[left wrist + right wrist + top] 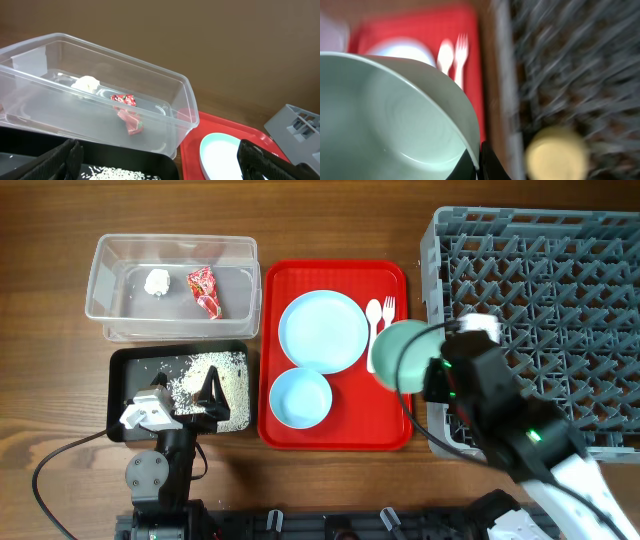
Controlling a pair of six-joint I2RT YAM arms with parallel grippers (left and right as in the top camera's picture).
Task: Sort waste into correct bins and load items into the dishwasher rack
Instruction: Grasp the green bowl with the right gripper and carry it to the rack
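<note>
**Right arm is holding green bowl at the rack's edge**

Overhead: The right gripper point(430, 372) is gripping the green bowl point(398, 356) by its right rim. The bowl is hanging over the right edge of the red tray point(335, 272), just left of the rack point(540, 290). On the red tray, the plate point(323, 331) is lying at the far side, the blue bowl point(300, 397) is sitting near it, and the spoon point(374, 313) and fork point(388, 309) are lying side by side at the far right. At far left, the tub point(110, 255) is holding the napkin point(157, 281) and wrapper point(204, 291). Nearer, rice point(205, 370) is lying scattered in the black tray point(122, 362), with the left gripper point(185, 395) hanging above it.

Left wrist: The left gripper point(159, 150) is hanging with its fingers point(60, 161) spread wide apart, gripping nothing. Beyond them the napkin point(86, 84) and wrapper point(127, 114) are resting in the tub point(182, 107). Rice point(117, 174) is showing in the black tray point(165, 167) below. To the right are the red tray point(192, 150), the plate point(222, 156) and a corner of the rack point(297, 122).

Right wrist: The view is blurring. The right gripper point(480, 161) is showing its fingers point(492, 164) clamped on the rim of the green bowl point(390, 120), which is filling the left half. Beyond it the spoon point(445, 55), fork point(461, 50) and plate point(400, 47) are lying on the red tray point(475, 95). On the right, a yellow cup point(555, 152) is sitting in the rack point(570, 65).
</note>
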